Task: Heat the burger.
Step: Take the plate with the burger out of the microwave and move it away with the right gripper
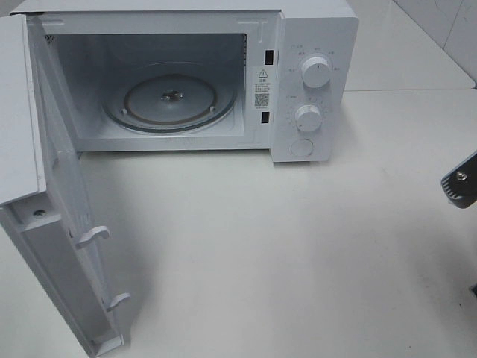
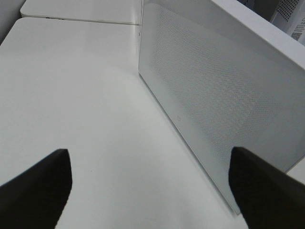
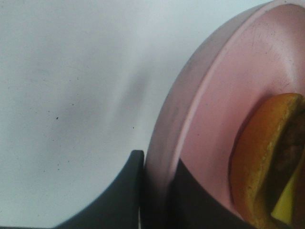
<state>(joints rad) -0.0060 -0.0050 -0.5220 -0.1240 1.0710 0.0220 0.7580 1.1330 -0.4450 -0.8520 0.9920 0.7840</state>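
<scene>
Exterior high view is showing the white microwave [image 1: 223, 74] sitting at the far side of the white table [image 1: 298, 253], its door [image 1: 52, 224] swinging wide open to the left and the glass turntable [image 1: 170, 101] lying bare inside. Right arm is only peeking in at the right edge as a grey piece, so burger and plate are sitting out of this view. Right wrist view is showing the right gripper [image 3: 157, 191] pinching the rim of the pink plate [image 3: 214, 109], one finger on each face of the rim, jaws nearly together on it. Burger [image 3: 267, 162] is riding on that plate, bun edge, dark patty and a bit of yellow cheese showing; the plate is lifted off the table. Left gripper [image 2: 147, 191] is hanging with fingers spread wide, holding nothing, facing the mesh outer face of the open door. Step in hand looks like setting the plate down on the table. Doing it well probably means keeping the plate level so the burger is not sliding, and setting it down on the table before releasing.
</scene>
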